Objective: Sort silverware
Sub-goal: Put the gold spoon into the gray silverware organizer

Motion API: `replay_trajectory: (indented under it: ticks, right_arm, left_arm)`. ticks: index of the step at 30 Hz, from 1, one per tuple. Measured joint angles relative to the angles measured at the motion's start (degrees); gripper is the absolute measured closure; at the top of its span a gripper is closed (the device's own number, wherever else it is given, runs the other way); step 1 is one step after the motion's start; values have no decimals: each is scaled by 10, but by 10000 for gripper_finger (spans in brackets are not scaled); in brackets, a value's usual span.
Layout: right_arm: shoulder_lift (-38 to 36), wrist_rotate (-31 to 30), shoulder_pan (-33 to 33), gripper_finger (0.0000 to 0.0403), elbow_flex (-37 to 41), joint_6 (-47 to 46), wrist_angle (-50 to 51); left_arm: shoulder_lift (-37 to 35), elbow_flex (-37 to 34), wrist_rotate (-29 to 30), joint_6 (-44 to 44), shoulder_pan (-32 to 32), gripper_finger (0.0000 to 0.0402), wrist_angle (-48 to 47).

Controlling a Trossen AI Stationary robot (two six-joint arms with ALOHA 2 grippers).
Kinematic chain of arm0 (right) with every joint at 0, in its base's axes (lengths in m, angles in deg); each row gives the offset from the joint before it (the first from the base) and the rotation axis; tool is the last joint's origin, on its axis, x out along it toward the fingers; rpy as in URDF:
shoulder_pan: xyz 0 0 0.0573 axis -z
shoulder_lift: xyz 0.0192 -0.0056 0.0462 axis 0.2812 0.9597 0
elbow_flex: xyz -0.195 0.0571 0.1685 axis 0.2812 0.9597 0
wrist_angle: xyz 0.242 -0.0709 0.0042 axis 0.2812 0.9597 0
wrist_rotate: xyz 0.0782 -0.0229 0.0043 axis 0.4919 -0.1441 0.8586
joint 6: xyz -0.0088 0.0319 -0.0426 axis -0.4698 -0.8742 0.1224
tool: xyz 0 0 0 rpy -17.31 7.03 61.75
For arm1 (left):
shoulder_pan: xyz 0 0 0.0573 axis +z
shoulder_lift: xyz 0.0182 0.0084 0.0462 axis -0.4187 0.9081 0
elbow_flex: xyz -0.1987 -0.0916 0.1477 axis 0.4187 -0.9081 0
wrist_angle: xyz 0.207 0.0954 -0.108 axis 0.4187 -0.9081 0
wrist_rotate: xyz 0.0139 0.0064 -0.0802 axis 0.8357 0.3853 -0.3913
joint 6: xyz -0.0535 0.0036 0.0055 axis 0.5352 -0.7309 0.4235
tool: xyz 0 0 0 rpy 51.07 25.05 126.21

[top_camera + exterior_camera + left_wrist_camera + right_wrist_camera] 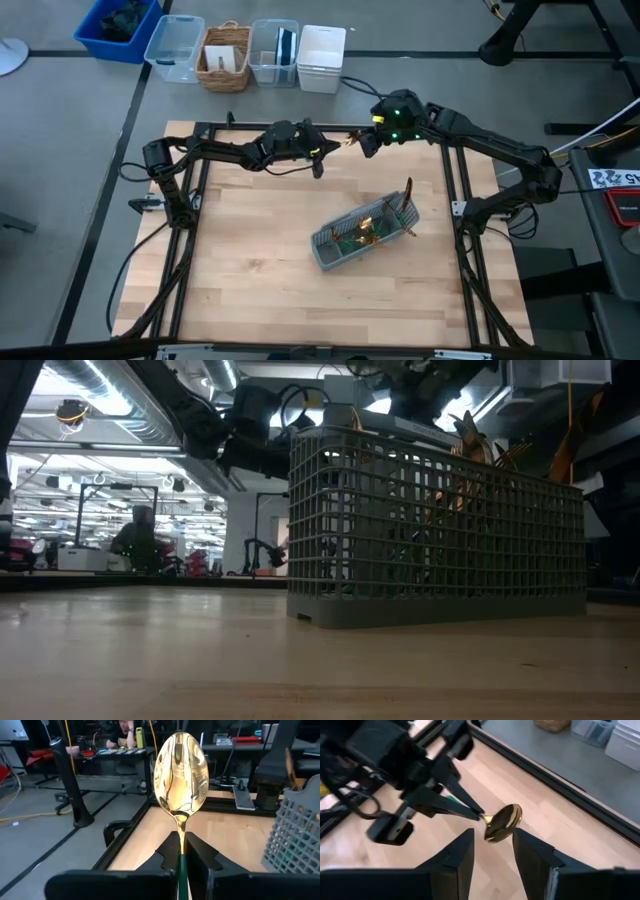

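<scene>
A spoon with a gold bowl (pixel 181 772) and a teal-green handle is held above the table's far middle by my shut left gripper (pixel 322 152). Its bowl (pixel 504 822) points toward my right gripper (pixel 492 837). That gripper is open, with a finger on either side of the bowl, just short of it and apart from it. In the high view the right gripper (pixel 365 143) hangs over the far edge. The grey slotted caddy (pixel 345 250) stands right of centre, with several gold-headed pieces of silverware (pixel 370 228) sticking up in it. My left gripper pinches the spoon's green handle (pixel 183 870) between its two fingers, just behind the gold neck. The fingers reach about level from the table's left and lie along the spoon. The neck and bowl stick out past the fingertips (pixel 470 809), lifted clear of the table.
Beyond the table's far edge stand a blue bin (pixel 118 28), a clear bin (pixel 175 45), a wicker basket (pixel 225 55) and a white bin (pixel 322 58). A black frame rail (pixel 455 200) runs along the table's sides. Bare wood (pixel 250 260) lies left of and in front of the caddy.
</scene>
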Motion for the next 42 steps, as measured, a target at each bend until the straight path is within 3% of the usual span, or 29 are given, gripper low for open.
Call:
replay_trajectory:
  ticks: [18,22,29,42]
  right_arm:
    - [83,-19,0,266,0,6,-57]
    - [91,-20,0,291,0,18,-73]
    - [92,-16,0,383,0,30,-77]
    - [85,25,0,383,0,53,-66]
  left_arm:
    - [0,1,-1,-1,-8,391,6]
    - [0,1,-1,-2,-8,390,5]
    - [1,1,-1,-2,-8,390,0]
    - [1,0,-4,-17,-8,374,-6]
